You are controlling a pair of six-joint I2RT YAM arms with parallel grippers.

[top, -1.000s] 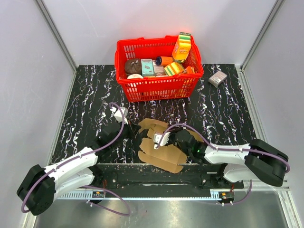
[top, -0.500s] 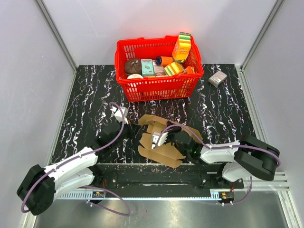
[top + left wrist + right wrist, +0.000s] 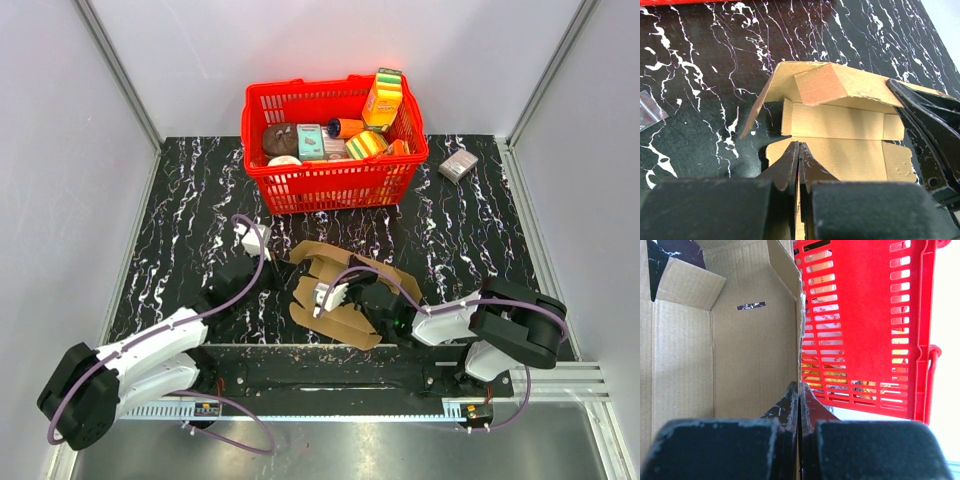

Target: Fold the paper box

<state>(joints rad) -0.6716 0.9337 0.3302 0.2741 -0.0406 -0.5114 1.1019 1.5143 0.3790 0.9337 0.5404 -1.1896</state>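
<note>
The paper box (image 3: 340, 295) lies on the black marbled surface (image 3: 190, 200) on the near side of the red basket (image 3: 335, 185), close to it but not touching. It is only half formed: one long wall leans up, a corner flap folds inward, and the other panels sprawl flat.

In the left wrist view, the box's near panel lies under the left end effector (image 3: 798, 150). Its fingers are pressed together at the panel's edge, and I cannot tell whether any cardboard is caught between them. The right end effector (image 3: 799, 390) is pressed together too. A raised wall runs edge-on straight into its seam, so it looks to be pinching that wall.

The main risk, as I judge it, is that thin grip. A pull off the crease line could tear or kink the board, or the wall could slip out and spring flat. With only one side clearly held, a push might slide the whole box across the surface instead of bending it. Driving the wall farther toward the basket would bring it and the right end effector against the basket's front. The loose corner flap could also catch outside the wall and jam the fold.
</note>
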